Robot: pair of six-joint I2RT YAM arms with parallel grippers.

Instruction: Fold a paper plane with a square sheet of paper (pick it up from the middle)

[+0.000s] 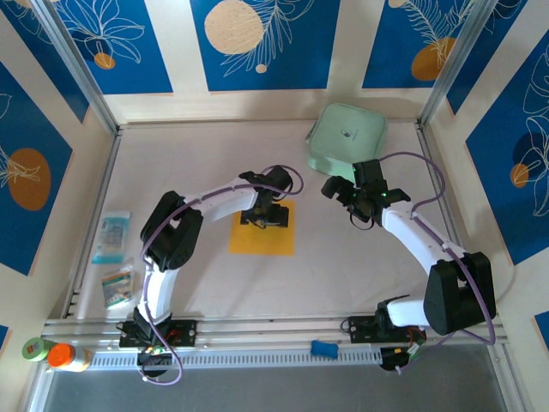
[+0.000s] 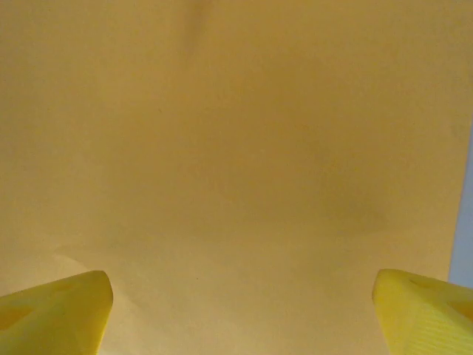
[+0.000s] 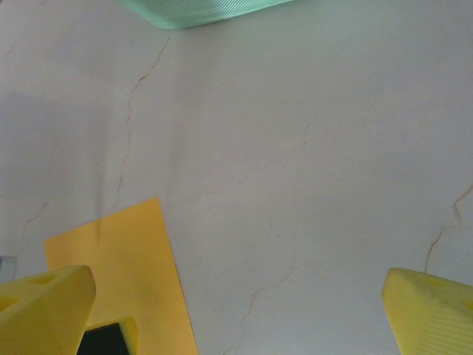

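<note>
The square sheet of paper [image 1: 262,233] is orange-yellow and lies flat in the middle of the table. My left gripper [image 1: 264,215] is down over its far half. In the left wrist view the sheet [image 2: 236,148] spreads under the gripper [image 2: 240,318], and the yellow fingertips [image 2: 55,314] stand wide apart and open with nothing between them. My right gripper [image 1: 347,196] hovers to the right of the sheet, near the mint-green case [image 1: 347,137]. It is open [image 3: 240,314] above bare table, with a corner of the sheet [image 3: 118,259] at its left.
Printed packets [image 1: 111,236] [image 1: 117,287] lie near the left rail. An orange-capped bottle [image 1: 64,356] and a green roll [image 1: 34,348] sit at the front left corner. A small blue item [image 1: 323,348] rests on the front rail. Walls enclose the table on three sides.
</note>
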